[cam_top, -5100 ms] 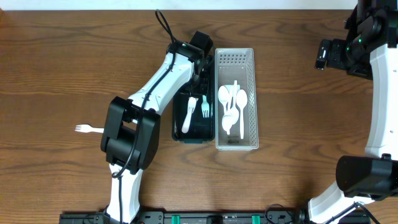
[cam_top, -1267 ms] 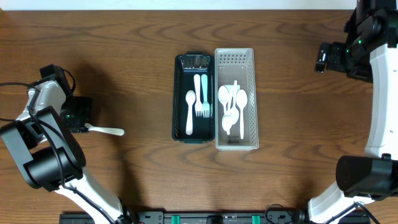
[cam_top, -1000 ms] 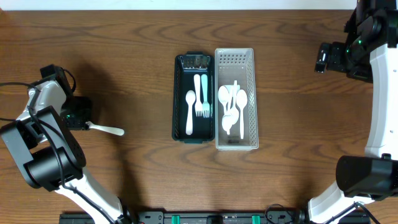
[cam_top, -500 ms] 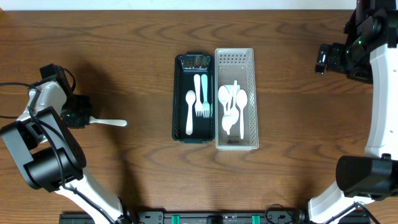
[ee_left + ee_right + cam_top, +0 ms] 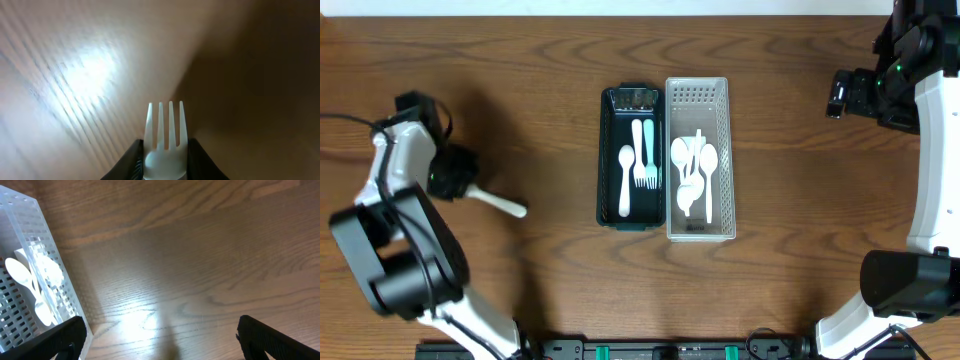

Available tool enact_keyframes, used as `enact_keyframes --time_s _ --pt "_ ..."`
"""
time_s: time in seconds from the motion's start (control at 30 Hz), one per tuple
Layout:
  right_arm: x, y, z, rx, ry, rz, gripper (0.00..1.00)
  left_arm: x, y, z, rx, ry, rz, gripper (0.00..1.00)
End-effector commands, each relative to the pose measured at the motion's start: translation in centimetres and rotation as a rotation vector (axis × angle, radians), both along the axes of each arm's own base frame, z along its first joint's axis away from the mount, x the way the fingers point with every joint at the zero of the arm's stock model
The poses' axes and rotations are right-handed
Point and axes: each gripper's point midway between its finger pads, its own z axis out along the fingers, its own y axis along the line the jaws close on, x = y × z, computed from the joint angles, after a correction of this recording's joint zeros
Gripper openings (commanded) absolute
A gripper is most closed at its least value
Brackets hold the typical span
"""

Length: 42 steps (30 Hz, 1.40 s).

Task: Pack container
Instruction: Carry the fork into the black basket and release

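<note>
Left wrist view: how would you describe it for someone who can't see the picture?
A white plastic fork is gripped in the left pincer, its four tines pointing up the frame. Behind it is a blurred brown wooden table with a bright glare patch on the left.

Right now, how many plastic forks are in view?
3. A white fork and a pale blue fork lie together in the black tray; the third fork is in the left fingers. Spoons might hide more.
</note>
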Motion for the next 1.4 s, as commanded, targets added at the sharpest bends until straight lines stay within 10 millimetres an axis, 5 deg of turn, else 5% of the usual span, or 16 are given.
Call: enact_keyframes --time_s 0.0,0.17,0.27,0.43,0.57,0.77,0.93,1.07,1.17,1.37 --pt "0.1 -0.6 -0.2 -0.01 0.003 -0.028 0.99 3.4 -3.7 8.2 0.102 -0.192 -0.304 0.06" --pt "0.1 -0.6 -0.2 -0.01 0.0 -0.027 0.99 4.9 -12.7 14.2 0.164 -0.328 -0.711 0.06" --pt "0.1 -0.6 -0.2 -0.01 0.0 -0.027 0.99 5.1 -18.0 15.7 0.176 -0.383 -0.902 0.06" --pt "0.1 -0.6 -0.2 -0.007 0.0 -0.027 0.99 5.1 -25.1 15.0 0.165 -0.424 -1.112 0.06" --pt "0.1 -0.6 -0.2 -0.007 0.001 -0.027 0.99 5.2 -28.7 12.9 0.145 -0.405 -1.196 0.06" --pt "0.1 -0.6 -0.2 -0.007 0.001 -0.027 0.99 5.4 -31.5 8.2 0.119 -0.316 -1.261 0.06" --pt "-0.1 -0.5 -0.3 -0.006 0.011 -0.026 0.99 5.6 -31.8 4.6 0.105 -0.232 -1.272 0.07" --pt "-0.4 -0.5 -0.3 -0.005 0.02 -0.026 0.99 5.5 -31.7 2.7 0.098 -0.183 -1.278 0.28" --pt "-0.3 -0.5 -0.3 -0.006 0.019 -0.026 0.99 5.6 -31.7 3.4 0.121 -0.196 -1.336 0.49" --pt "0.5 -0.6 -0.1 -0.017 -0.01 0.008 0.99 6.4 -30.6 9.1 0.244 -0.274 -1.395 0.62"
